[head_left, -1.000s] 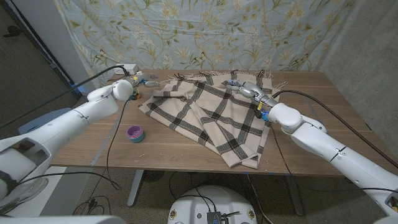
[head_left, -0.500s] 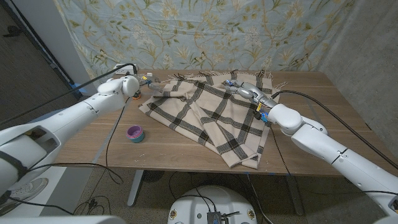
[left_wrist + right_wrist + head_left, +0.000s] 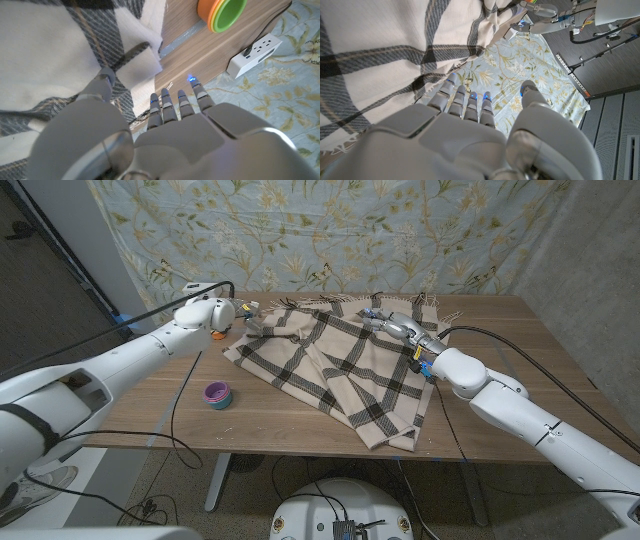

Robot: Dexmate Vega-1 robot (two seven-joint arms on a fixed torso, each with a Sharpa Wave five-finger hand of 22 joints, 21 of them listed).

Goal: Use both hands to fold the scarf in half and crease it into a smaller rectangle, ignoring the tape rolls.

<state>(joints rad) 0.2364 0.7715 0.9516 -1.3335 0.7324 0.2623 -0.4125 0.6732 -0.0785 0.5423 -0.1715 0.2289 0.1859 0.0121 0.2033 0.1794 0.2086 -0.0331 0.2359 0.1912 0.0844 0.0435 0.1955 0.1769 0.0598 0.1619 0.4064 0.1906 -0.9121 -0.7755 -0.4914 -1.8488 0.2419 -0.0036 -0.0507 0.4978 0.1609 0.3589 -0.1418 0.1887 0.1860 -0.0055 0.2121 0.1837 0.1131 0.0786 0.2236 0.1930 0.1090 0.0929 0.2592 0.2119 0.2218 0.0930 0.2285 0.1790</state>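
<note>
Soft cream-and-black plaid woven scarf [image 3: 335, 370], likely light and limp, best pinched at far fringed corners; left hand [image 3: 247, 315] and right hand [image 3: 392, 321] there, fingers spread, grasping nothing.

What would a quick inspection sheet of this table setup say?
Surface: wooden table, bare wood around the cloth.
Job's things: checked scarf, rumpled and spread slantwise, one end just short of the near edge.
Clutter: purple tape roll; orange and green rolls near the far left corner.
Hands: left hand at the scarf's far left corner; right hand at its far right edge; neither plainly grips yet.
Cables: black cable across the table's left side; white power strip.
Surroundings: floral curtain behind.
</note>
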